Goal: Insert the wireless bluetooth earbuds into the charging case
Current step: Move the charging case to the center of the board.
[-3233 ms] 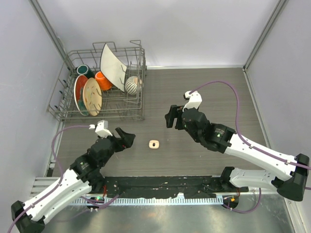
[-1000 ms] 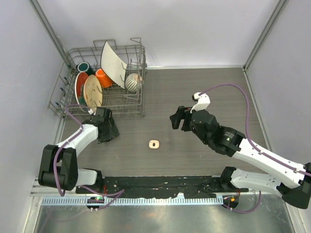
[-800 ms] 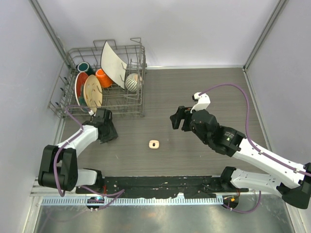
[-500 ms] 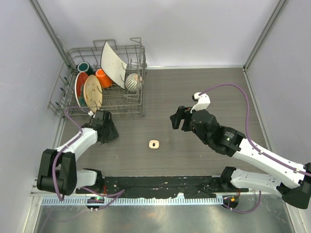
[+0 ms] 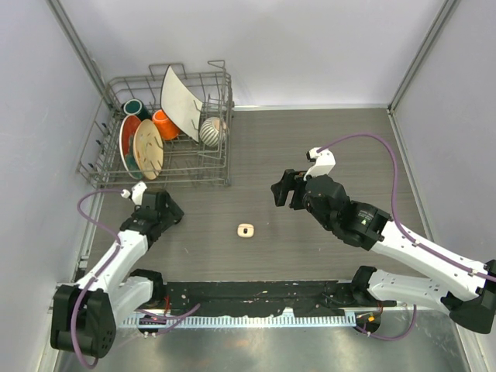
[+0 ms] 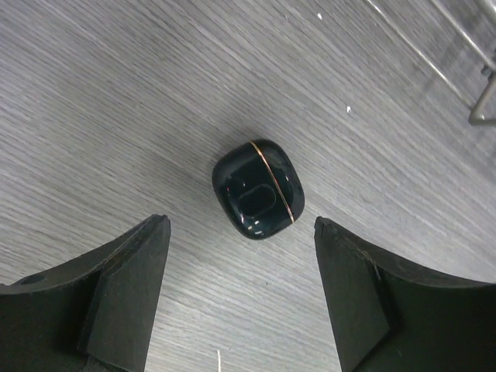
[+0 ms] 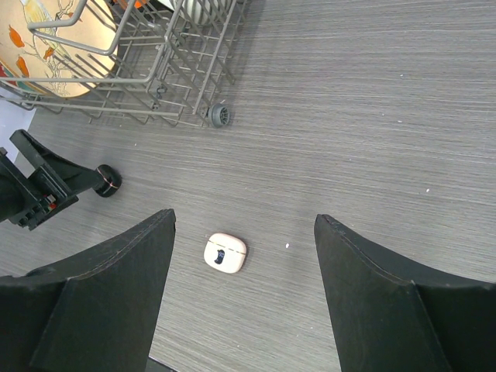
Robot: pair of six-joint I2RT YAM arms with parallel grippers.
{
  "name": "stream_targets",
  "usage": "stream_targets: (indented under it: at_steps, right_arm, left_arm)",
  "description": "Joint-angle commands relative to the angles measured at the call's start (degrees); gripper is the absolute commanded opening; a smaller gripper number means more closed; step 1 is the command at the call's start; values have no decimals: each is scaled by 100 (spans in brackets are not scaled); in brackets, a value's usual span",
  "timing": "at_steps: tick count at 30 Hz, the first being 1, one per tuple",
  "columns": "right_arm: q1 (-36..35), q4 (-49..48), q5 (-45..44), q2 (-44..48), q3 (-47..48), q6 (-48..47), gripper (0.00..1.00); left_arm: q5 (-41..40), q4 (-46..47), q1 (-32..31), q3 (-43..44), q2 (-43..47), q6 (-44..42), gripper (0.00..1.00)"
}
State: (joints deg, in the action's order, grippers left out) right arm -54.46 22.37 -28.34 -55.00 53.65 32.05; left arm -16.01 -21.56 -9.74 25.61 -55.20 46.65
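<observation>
From above, a cream charging case (image 5: 246, 230) lies on the grey wood-grain table (image 5: 333, 139), near the middle of its near half and well apart from both arms. The left gripper (image 5: 170, 213) sits low toward the left edge of the surface, just in front of the wire dish rack (image 5: 221, 167) that fills the far left corner. That gripper hides whatever lies under it in this view.

The left wrist camera shows what the overhead one does not. A closed black charging case (image 6: 258, 190) with a thin gold seam lies flat on the surface just ahead of the fingers (image 6: 124, 294). They are spread wide on either side and do not touch it.

The right gripper (image 5: 280, 190) hangs over the middle of the table with its fingers (image 7: 101, 294) wide apart and nothing between them. Its wrist camera looks down on the cream case, which has a small dark mark on top. It also catches the black case from the side, at the very tip of the left gripper.

The earbuds cannot be made out in any view.
</observation>
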Motion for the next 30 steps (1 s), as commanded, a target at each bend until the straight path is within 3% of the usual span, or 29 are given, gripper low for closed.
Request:
stream_targets:
  at_steps: [1, 12, 17, 22, 27, 30]
  right_arm:
    - [40, -110, -40, 34, 32, 11, 78]
    - [58, -110, -31, 33, 23, 3, 78]
    - [67, -84, -58, 60, 14, 3, 78]
    - [67, -75, -14, -10, 23, 38, 78]
    - [76, -110, 30, -98, 14, 64, 78]
    - [76, -119, 83, -125, 14, 82, 78]
  left_arm:
    - [-535, 503, 25, -56, -174, 493, 79]
    - [-236, 1260, 16, 32, -1335, 942, 76]
    - [-104, 1198, 16, -204, -1239, 977, 56]
    - [150, 1172, -19, -538, -537, 1091, 37]
    - [458, 1119, -194, -943, -27, 1337, 26]
    - [205, 988, -765, -1223, 281, 1662, 24]
